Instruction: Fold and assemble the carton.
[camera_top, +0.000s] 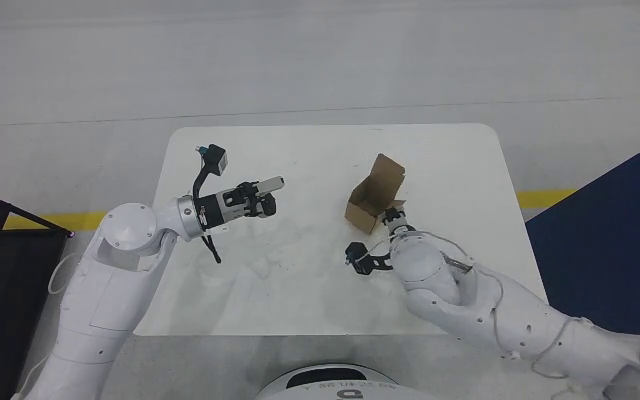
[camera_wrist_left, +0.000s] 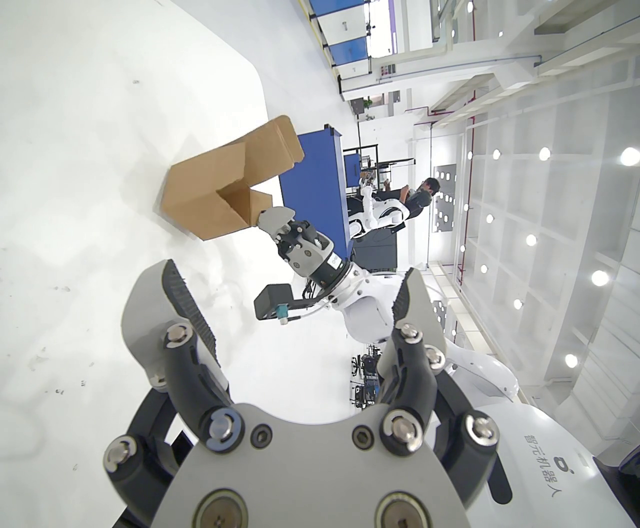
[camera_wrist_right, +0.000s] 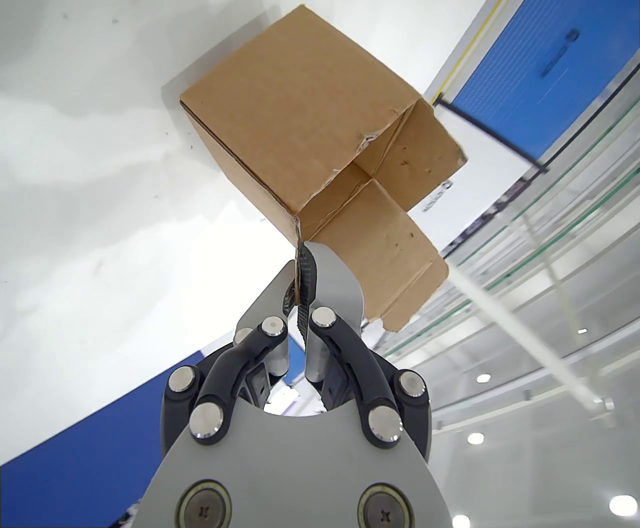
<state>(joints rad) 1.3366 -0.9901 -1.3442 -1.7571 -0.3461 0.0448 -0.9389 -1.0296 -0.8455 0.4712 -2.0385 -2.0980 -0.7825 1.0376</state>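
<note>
White table (camera_top: 300, 290), half-built carton (camera_top: 374, 194) on its right half, flaps open. Nearer right tool (camera_wrist_right: 302, 280) clamped on its near corner edge; left tool (camera_wrist_left: 292, 277) spread wide, well apart, carton straight ahead.

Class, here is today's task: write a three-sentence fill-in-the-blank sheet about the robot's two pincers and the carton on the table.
1. The right pincer is shut on an edge of the ____.
2. The left pincer is ____ and holds nothing.
3. The carton is ____ in colour and sits on a white table.

Missing words: carton; open; brown.
</note>
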